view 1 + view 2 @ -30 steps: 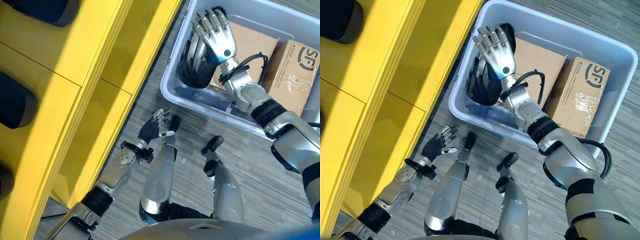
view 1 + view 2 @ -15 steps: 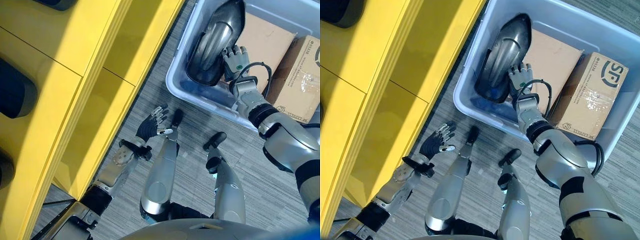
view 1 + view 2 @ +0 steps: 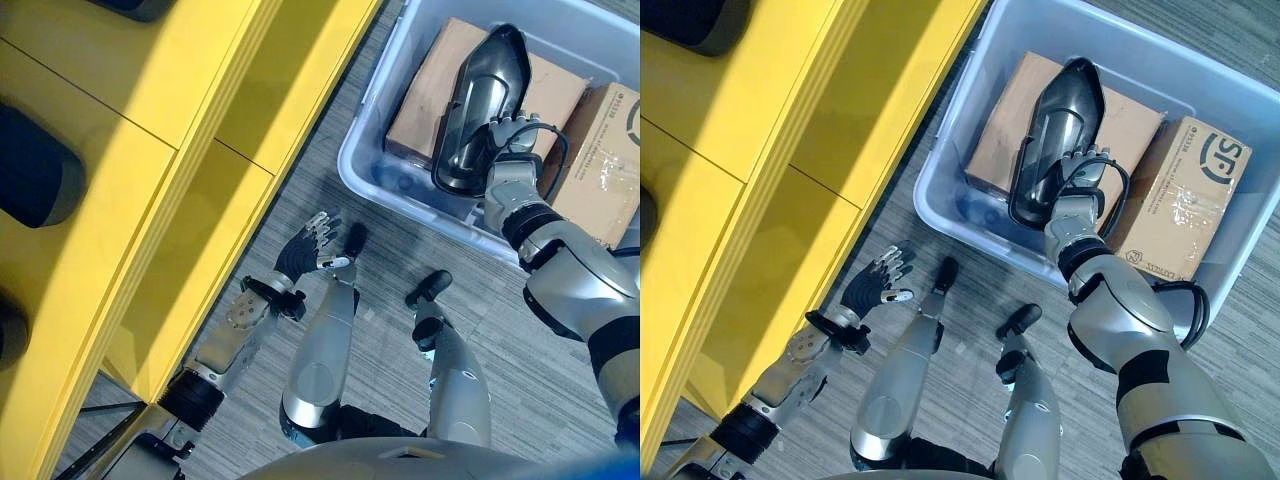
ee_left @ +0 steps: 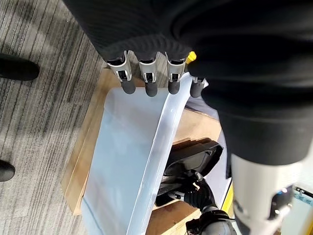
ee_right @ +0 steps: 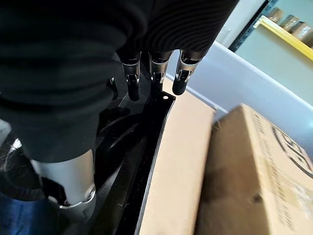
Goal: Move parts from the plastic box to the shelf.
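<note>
**Right hand grips dark part above the plastic box**

The robot's right hand (image 3: 1077, 178) was curled around the lower end of a long, dark, glossy curved part (image 3: 1050, 135), holding it tilted over the pale plastic box (image 3: 940, 190). In the right wrist view the fingers (image 5: 156, 73) hooked over the part's black edge (image 5: 146, 142), with the thumb on its other side. The part's pointed end reached toward the far side of the box, and its body crossed over a flat brown cardboard box (image 3: 1000, 130) lying inside. A second, taller cardboard box (image 3: 1180, 195), sealed with clear tape, stood beside it against the box's right wall.

The left hand (image 3: 305, 252) hung low over the grey striped carpet (image 3: 560, 400), between the plastic box and the yellow shelf (image 3: 200, 130), holding nothing. Its fingers (image 4: 146, 78) were loosely extended and relaxed, as seen in the left wrist view.

The yellow shelf ran along the left side of the scene. Dark rounded parts (image 3: 35, 180) sat in its compartments, one partly in view at the top edge (image 3: 690, 20). The plastic box rested on the carpet just beside the shelf's front edge.
</note>
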Robot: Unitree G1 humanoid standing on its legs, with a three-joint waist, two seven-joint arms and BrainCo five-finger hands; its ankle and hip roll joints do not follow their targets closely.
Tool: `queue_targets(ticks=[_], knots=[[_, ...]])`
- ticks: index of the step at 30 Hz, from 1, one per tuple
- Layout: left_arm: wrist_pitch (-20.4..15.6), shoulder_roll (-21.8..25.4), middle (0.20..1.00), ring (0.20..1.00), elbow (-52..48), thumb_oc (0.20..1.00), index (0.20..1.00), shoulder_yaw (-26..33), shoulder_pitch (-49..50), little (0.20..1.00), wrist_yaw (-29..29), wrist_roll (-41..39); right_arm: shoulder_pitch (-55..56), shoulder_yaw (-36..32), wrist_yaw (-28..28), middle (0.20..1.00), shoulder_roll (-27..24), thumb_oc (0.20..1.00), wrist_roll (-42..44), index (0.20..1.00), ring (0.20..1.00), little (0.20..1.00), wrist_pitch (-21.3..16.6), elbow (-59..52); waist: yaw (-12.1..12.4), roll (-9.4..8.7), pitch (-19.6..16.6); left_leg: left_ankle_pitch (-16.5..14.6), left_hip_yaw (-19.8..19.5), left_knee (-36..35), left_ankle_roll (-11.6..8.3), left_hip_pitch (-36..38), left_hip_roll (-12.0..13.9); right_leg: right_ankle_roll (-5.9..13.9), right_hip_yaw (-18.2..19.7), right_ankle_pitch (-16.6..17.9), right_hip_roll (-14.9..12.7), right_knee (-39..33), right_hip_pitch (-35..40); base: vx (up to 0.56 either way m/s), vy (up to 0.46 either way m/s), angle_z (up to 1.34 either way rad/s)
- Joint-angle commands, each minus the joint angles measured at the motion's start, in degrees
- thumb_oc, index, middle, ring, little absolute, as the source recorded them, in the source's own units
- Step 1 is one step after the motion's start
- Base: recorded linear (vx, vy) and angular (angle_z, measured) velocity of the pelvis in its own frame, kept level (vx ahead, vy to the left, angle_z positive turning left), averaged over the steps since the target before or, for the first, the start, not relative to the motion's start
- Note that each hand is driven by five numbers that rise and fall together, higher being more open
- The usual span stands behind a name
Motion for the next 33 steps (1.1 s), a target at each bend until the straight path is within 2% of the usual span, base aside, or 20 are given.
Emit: queue_targets(ticks=[1,2,3,4,5,8,9,10,11,14,16,17,18,21,23,24,27,30,31,33], knots=[[-2.3,1.8,1.000,1.000,-5.4,1.000,1.000,-2.3,2.2,1.000,-0.5,2.3,0.3,0.3,-10.6,1.000,-2.2,1.000,0.0,1.000,1.000,1.000,0.1,0.8,0.8,0.12,-1.4,1.8,2.7,-3.4,0.30,-0.9,0.1,5.47,3.6,-0.4,-0.1,1.2,3.9,-0.01,-0.007,-0.05],[-3.5,1.9,1.000,1.000,-5.2,1.000,1.000,-2.6,2.1,1.000,0.2,3.0,-0.2,0.2,-15.1,1.000,-2.7,1.000,1.2,1.000,1.000,1.000,-2.5,0.2,0.5,0.15,-1.4,1.7,3.0,-3.3,0.32,-0.6,0.2,5.49,3.8,-0.3,0.0,1.0,4.1,-0.02,0.013,-0.10],[-4.8,2.0,1.000,1.000,-4.9,1.000,1.000,-2.7,1.9,1.000,1.2,3.1,-0.9,0.3,-21.8,1.000,-3.5,1.000,3.6,1.000,1.000,1.000,-7.5,-1.6,0.1,0.21,-1.4,1.5,3.4,-3.2,0.39,-0.2,0.2,5.46,4.0,-0.2,0.0,0.8,4.3,-0.04,0.031,-0.11],[-6.3,2.3,1.000,1.000,-5.3,1.000,1.000,-2.8,1.6,1.000,3.4,5.2,-0.9,0.3,-29.7,1.000,-4.5,1.000,6.9,1.000,1.000,1.000,-16.6,-5.9,-0.7,0.34,-1.4,1.3,3.7,-3.1,0.53,0.5,0.2,5.39,4.6,-0.2,0.0,0.5,4.7,-0.03,0.032,-0.12],[-6.5,2.5,1.000,1.000,-5.6,1.000,1.000,-2.6,1.4,1.000,5.0,5.3,-0.7,-0.1,-31.7,1.000,-5.1,1.000,8.4,1.000,1.000,1.000,-19.5,-7.9,-1.1,0.40,-1.4,1.2,3.9,-3.0,0.58,0.9,0.2,5.39,4.8,-0.2,-0.1,0.4,4.8,-0.03,0.024,-0.15],[-11.1,2.6,1.000,1.000,-5.1,1.000,1.000,-1.3,0.9,1.000,10.5,7.1,0.5,-1.6,-34.9,1.000,-5.4,1.000,14.8,1.000,1.000,1.000,-27.2,-15.1,-2.2,0.72,-1.4,0.9,4.6,-3.4,0.78,2.5,0.2,5.12,5.6,-0.2,-0.2,0.2,5.2,-0.02,0.020,-0.27],[-11.2,2.6,1.000,1.000,-5.2,1.000,1.000,-1.1,0.9,1.000,10.8,7.1,0.9,-2.0,-34.7,1.000,-5.3,1.000,14.9,1.000,1.000,1.000,-27.1,-16.7,-2.3,0.76,-1.4,0.9,4.7,-3.4,0.77,2.7,0.2,5.10,5.7,-0.2,-0.3,0.2,5.3,-0.02,0.025,-0.15],[-13.5,2.7,1.000,1.000,-6.6,1.000,1.000,0.9,1.0,1.000,12.3,9.2,3.4,-4.6,-35.5,1.000,-4.8,1.000,15.3,1.000,1.000,1.000,-27.8,-24.4,-3.1,1.04,-1.4,0.7,5.0,-3.7,0.71,4.1,0.3,4.93,6.5,-0.2,-0.4,-0.3,5.9,-0.01,0.018,-0.11],[-14.4,2.7,1.000,1.000,-7.2,1.000,1.000,1.6,1.1,1.000,12.4,9.0,4.4,-5.6,-36.0,1.000,-4.7,1.000,15.8,1.000,1.000,1.000,-28.2,-27.0,-3.4,1.10,-1.4,0.6,5.2,-3.8,0.68,4.6,0.3,4.86,6.7,-0.2,-0.4,-0.4,6.2,-0.01,0.022,-0.05],[-15.6,1.9,1.000,1.000,-10.6,1.000,1.000,4.0,2.2,1.000,11.0,2.5,10.4,-10.3,-38.3,1.000,-4.1,1.000,18.7,1.000,1.000,1.000,-31.1,-36.6,-4.9,1.46,-1.4,0.2,5.8,-4.3,0.58,7.3,0.5,4.69,7.9,-0.2,-0.5,-1.2,7.9,0.01,0.015,-0.15],[-15.0,0.1,1.000,1.000,-11.9,1.000,1.000,5.4,3.5,1.000,13.7,-3.2,16.3,-13.7,-39.2,1.000,-3.2,1.000,21.8,1.000,1.000,1.000,-32.7,-43.9,-6.2,1.39,-1.4,-0.2,6.2,-4.7,0.49,9.4,0.7,4.75,8.8,-0.2,-0.5,-1.9,9.4,0.02,0.000,-0.20],[-15.7,-0.6,1.000,1.000,-11.9,1.000,1.000,5.7,3.8,1.000,15.0,-3.1,18.5,-14.7,-39.2,1.000,-2.6,1.000,23.3,1.000,1.000,1.000,-32.7,-46.4,-6.8,1.19,-1.4,-0.4,6.4,-4.9,0.45,10.1,0.7,4.79,9.1,-0.1,-0.5,-2.2,9.9,0.02,-0.048,-0.05],[-19.3,-2.4,1.000,1.000,-12.0,1.000,1.000,6.7,4.8,1.000,18.6,0.5,25.8,-17.8,-38.6,1.000,-0.6,1.000,25.9,1.000,1.000,1.000,-35.0,-54.3,-8.8,0.41,-1.4,-0.6,7.1,-5.2,0.17,12.2,1.3,4.70,10.0,0.4,-0.2,-3.5,11.4,0.02,-0.056,-0.07],[-23.1,-4.0,1.000,1.000,-13.5,1.000,1.000,7.7,5.8,1.000,21.0,4.8,35.5,-20.2,-36.3,1.000,0.2,1.000,28.2,1.000,1.000,1.000,-35.8,-64.8,-11.7,-0.41,-1.4,-1.2,8.3,-5.8,-0.09,15.6,2.0,4.77,11.7,0.5,0.2,-4.6,13.7,0.04,-0.028,-0.25],[-24.4,-4.3,1.000,1.000,-14.6,1.000,1.000,7.7,6.2,1.000,20.8,6.4,41.7,-21.0,-34.7,1.000,-0.9,1.000,28.4,1.000,1.000,1.000,-37.0,-69.2,-13.5,-0.84,-1.8,-1.6,9.3,-6.1,-0.26,17.6,2.5,4.91,12.8,0.6,0.4,-5.3,15.2,0.09,-0.001,-0.37],[-23.0,-4.7,1.000,1.000,-15.7,1.000,1.000,7.2,6.7,1.000,20.0,6.0,48.0,-21.9,-31.3,1.000,-2.7,1.000,29.2,1.000,1.000,1.000,-37.4,-72.3,-15.5,-1.15,-2.8,-1.8,10.6,-6.4,-0.45,19.6,3.3,5.02,14.1,0.9,0.7,-6.2,16.6,0.13,0.002,-0.44],[-23.7,-3.3,1.000,1.000,-16.0,1.000,1.000,6.8,7.1,1.000,20.8,7.6,55.1,-22.9,-27.2,1.000,-6.3,1.000,28.8,1.000,1.000,1.000,-39.9,-75.8,-19.0,-1.73,-4.8,-2.0,12.4,-6.4,-0.71,21.8,4.4,5.22,16.2,1.4,1.1,-7.1,18.0,0.14,-0.015,-0.57],[-18.4,-2.5,1.000,1.000,-14.8,1.000,1.000,5.5,6.3,1.000,22.2,5.9,58.5,-25.1,-24.8,1.000,-9.0,1.000,30.1,1.000,1.000,1.000,-39.2,-80.5,-21.8,-1.87,-5.9,-2.4,13.5,-5.6,-1.04,22.8,5.1,4.97,18.2,1.3,1.9,-7.1,18.3,0.10,-0.016,-0.47],[-17.9,-2.7,1.000,1.000,-14.4,1.000,1.000,5.2,6.0,1.000,22.6,6.3,58.7,-25.3,-24.8,1.000,-9.2,1.000,30.4,1.000,1.000,1.000,-38.9,-81.0,-22.2,-1.84,-6.0,-2.4,13.7,-5.4,-1.07,22.8,5.2,4.90,18.6,1.3,2.0,-7.1,18.1,0.06,-0.007,-0.39],[-16.1,-3.2,1.000,1.000,-12.1,1.000,1.000,4.1,4.4,1.000,27.0,8.9,58.1,-25.7,-25.0,1.000,-9.3,1.000,31.3,1.000,1.000,1.000,-38.6,-81.2,-23.5,-1.98,-5.9,-2.5,14.2,-5.0,-1.26,22.3,5.8,4.54,20.0,1.2,2.7,-7.2,17.0,0.00,-0.002,-0.28]])
